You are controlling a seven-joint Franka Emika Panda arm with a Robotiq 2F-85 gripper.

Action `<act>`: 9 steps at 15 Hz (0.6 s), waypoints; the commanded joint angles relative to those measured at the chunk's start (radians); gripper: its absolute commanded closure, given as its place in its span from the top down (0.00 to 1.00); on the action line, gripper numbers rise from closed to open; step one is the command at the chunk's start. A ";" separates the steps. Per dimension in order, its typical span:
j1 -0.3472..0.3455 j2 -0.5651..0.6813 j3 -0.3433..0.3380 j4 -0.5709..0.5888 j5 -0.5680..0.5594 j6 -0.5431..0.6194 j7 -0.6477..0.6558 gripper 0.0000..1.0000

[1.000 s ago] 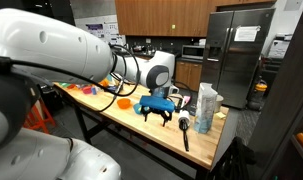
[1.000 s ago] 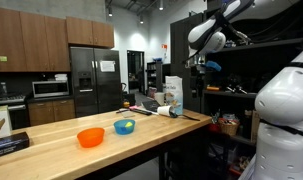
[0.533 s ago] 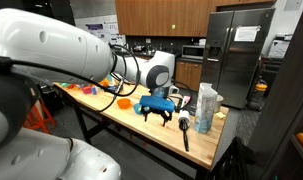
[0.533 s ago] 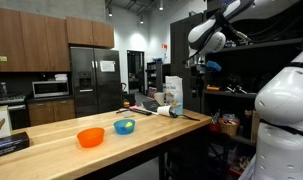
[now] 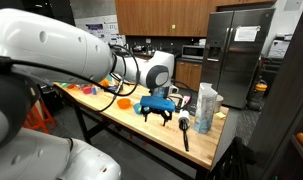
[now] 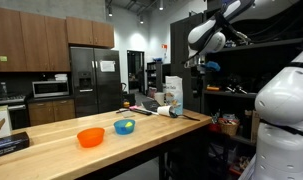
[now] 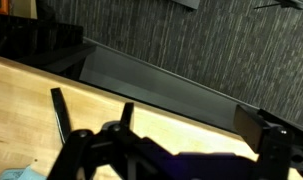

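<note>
My gripper (image 7: 191, 120) is open over the light wooden tabletop (image 7: 171, 105), and bare wood, the table's edge and the floor beyond show between its fingers (image 7: 128, 113). In an exterior view the gripper (image 5: 163, 116), with its blue mount, hangs well above the table near the end where a white printed bag (image 5: 206, 106) stands. A black pen-like object (image 5: 185, 136) lies on the table just in front of it. In an exterior view the gripper (image 6: 198, 68) shows at the far end of the table, above the containers (image 6: 173, 96).
An orange bowl (image 6: 90, 137) and a blue bowl (image 6: 124, 126) sit mid-table. The orange bowl (image 5: 123, 102) lies behind the gripper. The table edge (image 7: 161, 75) runs close ahead in the wrist view, dark carpet beyond. A fridge (image 6: 86, 80) and cabinets stand behind.
</note>
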 commanded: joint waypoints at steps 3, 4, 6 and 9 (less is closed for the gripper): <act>-0.007 -0.005 0.001 -0.013 -0.168 0.016 -0.217 1.00; -0.008 -0.005 0.001 -0.016 -0.203 0.020 -0.257 1.00; -0.010 -0.007 0.000 -0.021 -0.266 0.033 -0.335 1.00; -0.011 -0.011 -0.001 -0.031 -0.352 0.058 -0.455 1.00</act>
